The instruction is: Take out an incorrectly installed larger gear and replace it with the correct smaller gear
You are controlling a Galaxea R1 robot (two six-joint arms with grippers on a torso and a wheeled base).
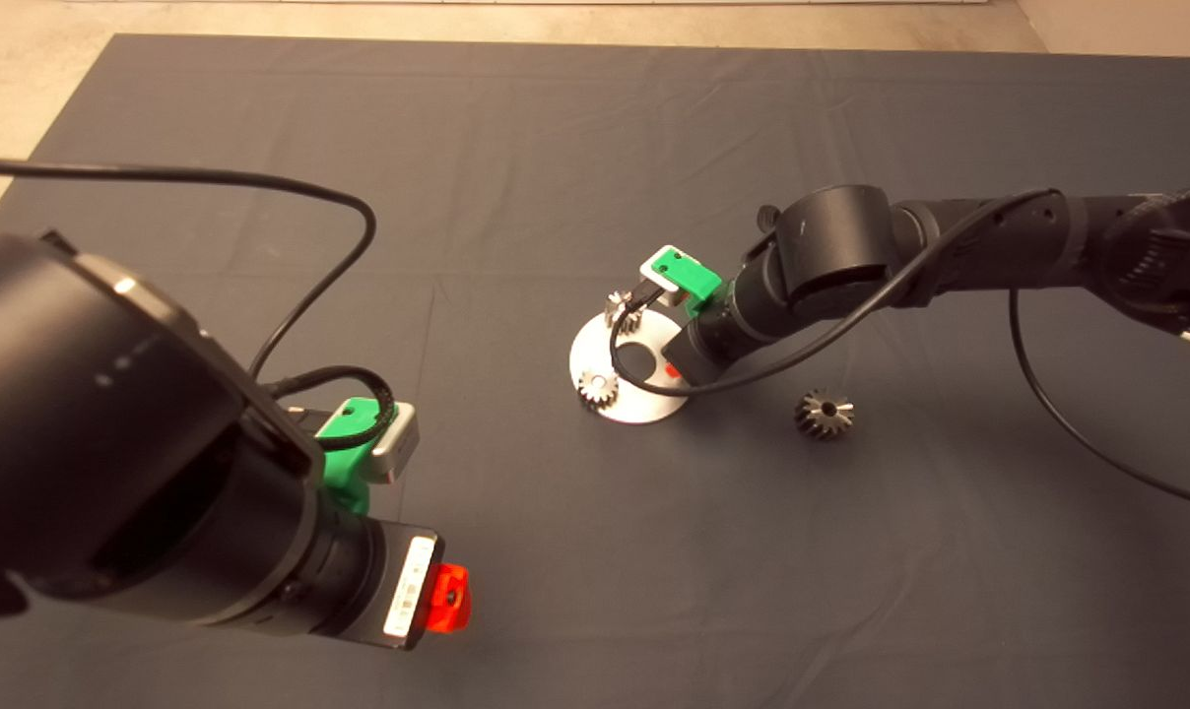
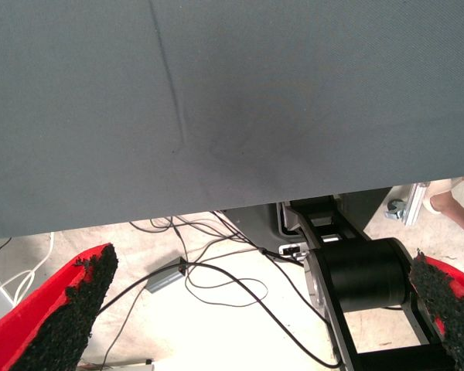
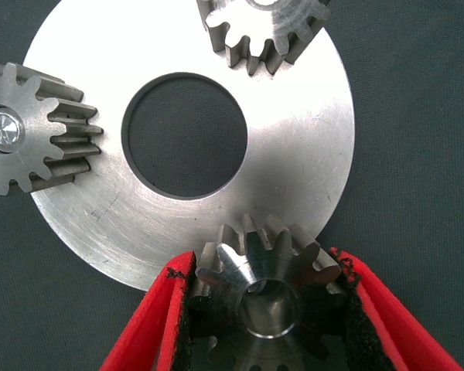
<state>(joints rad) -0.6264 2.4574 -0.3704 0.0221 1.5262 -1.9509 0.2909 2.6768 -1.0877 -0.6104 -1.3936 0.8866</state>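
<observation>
The left pincer (image 1: 447,599) waits at the near left of the mat (image 1: 516,148), its fingers (image 2: 69,309) apart and holding nothing; its wrist view shows only bare mat, the floor with cables, and part of a person's leg beyond.

Further in, at mid-mat, the right pincer (image 3: 267,309) is clamped on the smaller gear (image 3: 267,290), one black pad on each flank; the gear sits at the rim of the round steel plate (image 3: 294,166), partly overhanging its edge. Whether it is seated on a pin or held just above cannot be told. Two other pinions stand on the plate: one (image 3: 27,131) on a shiny pin, another (image 3: 263,27) beyond the centre hole (image 3: 184,133). The larger gear (image 1: 824,413) lies loose on the mat, well apart from the plate, on the right arm's side.

By my judgement removal is done and the replacement is being installed; the next move calls for lining the gear's bore over its post, lowering it straight, then spreading the fingers and lifting clear without tipping it.

Room is tight only at the plate: the neighbouring pinions are near but not touching the held gear; the open side is outward, off the plate's rim. Beyond, the mat runs open to its far edge and the pale floor.
</observation>
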